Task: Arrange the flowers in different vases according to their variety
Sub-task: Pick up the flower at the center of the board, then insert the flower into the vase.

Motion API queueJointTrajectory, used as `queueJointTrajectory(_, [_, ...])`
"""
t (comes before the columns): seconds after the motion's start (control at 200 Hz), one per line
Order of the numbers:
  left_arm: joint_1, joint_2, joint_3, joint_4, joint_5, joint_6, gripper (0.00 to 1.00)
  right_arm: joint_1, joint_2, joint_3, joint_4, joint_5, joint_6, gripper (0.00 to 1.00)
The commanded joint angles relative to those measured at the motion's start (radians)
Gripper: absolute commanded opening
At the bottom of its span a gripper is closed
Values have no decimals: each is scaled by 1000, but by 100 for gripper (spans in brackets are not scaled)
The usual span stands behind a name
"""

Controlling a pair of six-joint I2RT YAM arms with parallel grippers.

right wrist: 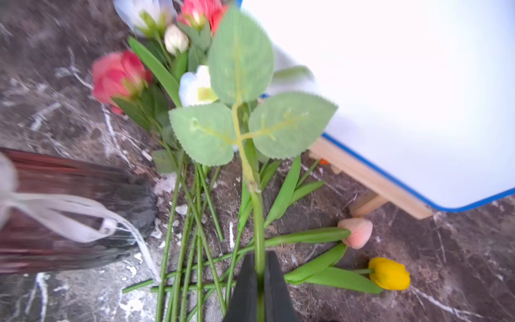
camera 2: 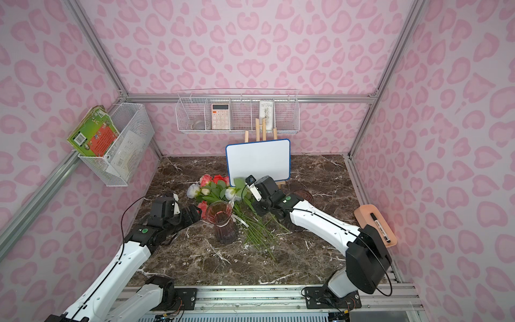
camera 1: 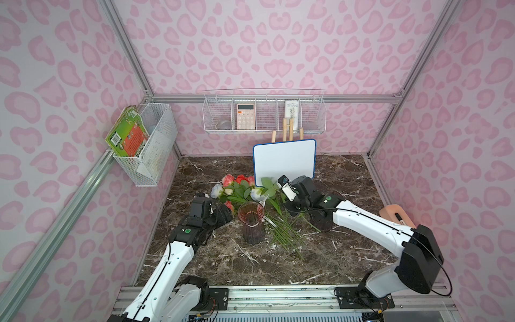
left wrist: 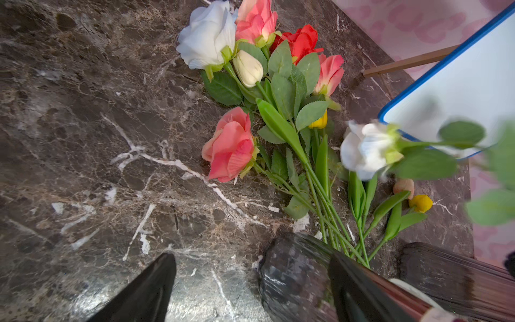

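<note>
Both arms reach in from the bottom edge of the frame. Right gripper (right wrist: pixel 259 264): jaws clamped on the green stem of a white rose (right wrist: pixel 196 89), low on the stem, below its three broad leaves. Bloom is off the table (camera 1: pixel 223 264), blurred in the left wrist view. Left gripper (left wrist: pixel 249 256): jaws wide apart, gripping nothing, just left of the near vase (camera 1: pixel 252 223) in both top views. Touching the glass or not: can't tell.

Near vase: flared rim, narrow neck, upright, lower centre of frame. White ribbon (right wrist: pixel 83 214) tied at its neck. Second vase (camera 1: pixel 320 224): right of centre, mostly hidden under my right arm; contents can't tell.

Flowers (camera 1: pixel 242 192): one pile on the marble table, centre frame, behind the near vase and left of the second vase. Stems (camera 1: pixel 284 234) fan toward lower right, blooms toward upper left. In the pile: pink rose (left wrist: pixel 230 145), red rose (left wrist: pixel 302 41), white-blue rose (left wrist: pixel 207 36), white tulip (left wrist: pixel 248 71) tucked among them. Pink tulip (right wrist: pixel 358 232) and yellow tulip (right wrist: pixel 388 273) lie apart from the blooms, near the easel (right wrist: pixel 370 178) foot.

Behind the pile: blank whiteboard (camera 1: pixel 284 161) on the wooden easel, centre frame. Right edge: peach tray (camera 1: pixel 388 212) with a marker (camera 1: pixel 398 218) on it. Back wall, upper centre: long wire basket (camera 1: pixel 264 132) with a calculator (camera 1: pixel 245 120) in one compartment. Upper left: second wire basket (camera 1: pixel 158 131) on the side wall, green book (camera 1: pixel 126 136) leaning in it.
</note>
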Motion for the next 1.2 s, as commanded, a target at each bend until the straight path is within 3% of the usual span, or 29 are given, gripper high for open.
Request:
queueJointTrajectory(0.0, [2,-11,11,-26,-12,15,90,0,-76,-23,112,-64,-8,0])
queueJointTrajectory(0.145, [1,-16,12,-27,-11,12,91,-19,-118,-3,117,-134,8,0])
queueJointTrajectory(0.375, [2,-21,13,-25,9,10,91,-46,-211,15,177,-60,60,0])
queueJointTrajectory(0.57, [0,-49,13,-31,21,12,92,-183,-395,-42,327,-71,130,0])
queueJointTrajectory(0.755, [2,-65,3,-25,29,9,93,-337,-525,-191,571,-11,173,0])
queueJointTrajectory(0.95, [1,-67,-6,-18,39,6,93,-492,-531,-314,767,-140,255,0])
queueJointTrajectory(1.195, [2,-50,-11,-7,46,-5,94,-509,-509,-431,847,-218,264,0])
